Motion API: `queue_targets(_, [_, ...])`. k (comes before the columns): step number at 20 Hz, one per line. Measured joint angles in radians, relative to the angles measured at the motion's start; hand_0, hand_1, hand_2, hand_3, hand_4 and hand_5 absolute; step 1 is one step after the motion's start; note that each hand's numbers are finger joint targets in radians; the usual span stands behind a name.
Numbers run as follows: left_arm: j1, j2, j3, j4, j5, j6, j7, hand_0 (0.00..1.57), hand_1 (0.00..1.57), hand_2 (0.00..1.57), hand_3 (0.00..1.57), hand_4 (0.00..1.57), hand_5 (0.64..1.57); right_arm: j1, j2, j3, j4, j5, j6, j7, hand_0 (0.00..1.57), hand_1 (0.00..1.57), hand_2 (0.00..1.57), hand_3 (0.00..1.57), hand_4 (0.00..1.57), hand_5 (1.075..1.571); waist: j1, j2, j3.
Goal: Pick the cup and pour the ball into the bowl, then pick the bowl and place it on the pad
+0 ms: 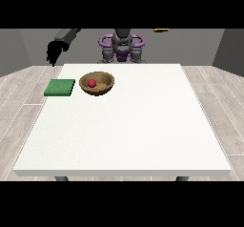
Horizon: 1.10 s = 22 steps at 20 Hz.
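A brown wooden bowl [97,83] stands on the white table [128,126] at its far left part, with a red ball [92,82] lying inside it. Just left of the bowl lies a flat green pad [60,87], a small gap between them. The hand at the view's left [53,53] hangs in the air beyond the table's far left corner, above and behind the pad, with its fingers pointing down and nothing in them. Only a yellow sliver of the cup shows at the view's top edge, right of the middle. The hand at the view's right is out of sight.
The robot's torso [122,47] stands behind the table's far edge. Grey walls and a wooden floor surround the table.
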Motion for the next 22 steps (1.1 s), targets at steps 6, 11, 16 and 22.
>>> queue_targets(6, [0.01,0.124,0.188,-0.034,0.282,-0.249,-0.075,0.0,0.0,0.0,0.0,1.05,1.559,0.013,0.082,0.003,0.03,0.017,-0.056,-0.09,0.0,0.0,0.0,0.0,0.73,1.566,0.064,0.077,0.0061])
queue_targets(11, [0.006,0.233,0.278,-0.036,0.405,-0.377,-0.06,0.0,0.0,0.0,0.0,0.99,1.561,-0.019,0.119,0.014,0.108,0.023,-0.052,-0.167,0.0,0.0,0.0,0.0,0.69,1.566,0.06,0.133,0.0086])
queue_targets(16, [0.056,0.318,0.338,-0.044,0.48,-0.457,-0.07,0.0,0.0,0.0,0.0,1.01,1.536,-0.079,0.131,0.029,0.193,0.034,-0.059,-0.213,0.0,0.0,0.0,0.0,0.57,1.559,0.038,0.158,0.0091])
queue_targets(22, [0.083,0.361,0.361,-0.091,0.528,-0.468,-0.042,0.0,0.0,0.0,0.0,1.02,1.538,-0.135,0.148,0.04,0.327,0.055,-0.068,-0.313,0.0,0.0,0.0,0.0,0.51,1.552,0.024,0.186,0.0095])
